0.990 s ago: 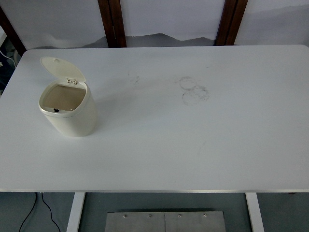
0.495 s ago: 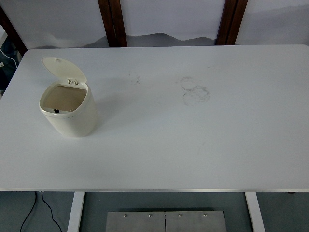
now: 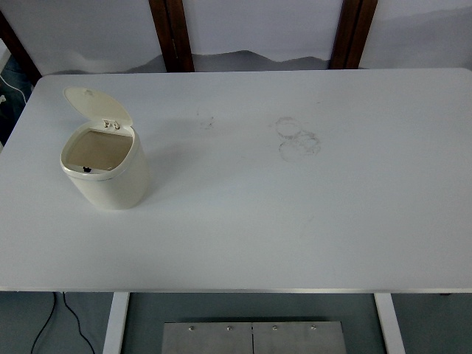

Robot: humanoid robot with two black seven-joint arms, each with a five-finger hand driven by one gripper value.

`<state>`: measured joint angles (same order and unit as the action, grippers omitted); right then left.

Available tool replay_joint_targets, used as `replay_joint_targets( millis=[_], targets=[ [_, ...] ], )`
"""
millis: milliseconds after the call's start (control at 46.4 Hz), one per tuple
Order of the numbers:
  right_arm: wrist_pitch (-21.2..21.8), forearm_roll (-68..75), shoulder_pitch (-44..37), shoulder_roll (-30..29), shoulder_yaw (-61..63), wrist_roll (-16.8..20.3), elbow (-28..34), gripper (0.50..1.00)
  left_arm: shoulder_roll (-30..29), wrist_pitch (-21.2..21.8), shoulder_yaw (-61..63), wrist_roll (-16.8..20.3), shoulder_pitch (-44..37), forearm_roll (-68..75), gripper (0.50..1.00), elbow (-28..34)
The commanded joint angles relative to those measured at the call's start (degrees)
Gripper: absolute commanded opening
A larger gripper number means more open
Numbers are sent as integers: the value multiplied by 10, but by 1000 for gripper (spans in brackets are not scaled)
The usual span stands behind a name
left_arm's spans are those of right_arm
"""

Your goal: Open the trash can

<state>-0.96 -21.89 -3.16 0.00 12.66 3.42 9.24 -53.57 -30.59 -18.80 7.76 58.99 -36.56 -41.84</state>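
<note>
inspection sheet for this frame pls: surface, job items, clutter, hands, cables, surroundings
Surface: white table, faint ring marks right of centre.
Job's things: cream trash can upright at left; lid flipped up and back, opening exposed.
Clutter: nothing seen.
Hands: nothing seen; neither arm in view.
Cables: dark cable under the near left edge, beside the table leg.
Surroundings: pale wall, two dark wood posts behind; metal plate below the near edge.
</note>
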Motion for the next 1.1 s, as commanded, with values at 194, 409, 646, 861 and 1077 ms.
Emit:
replay_joint_targets(
  millis=[194,409,646,861,1077],
  targets=[
    [0,0,0,0,0,0,0,995,50,-11,-89,0,-99,0,1000,38],
    [0,0,0,0,0,0,0,995,84,-13,-116,0,-148,0,1000,76],
    [0,0,0,0,0,0,0,995,114,-19,-135,0,-175,0,1000,102],
    [0,0,0,0,0,0,0,995,117,-19,-135,0,-182,1,1000,103],
    [0,0,0,0,0,0,0,995,117,-20,-136,0,-190,3,1000,103]
  ],
)
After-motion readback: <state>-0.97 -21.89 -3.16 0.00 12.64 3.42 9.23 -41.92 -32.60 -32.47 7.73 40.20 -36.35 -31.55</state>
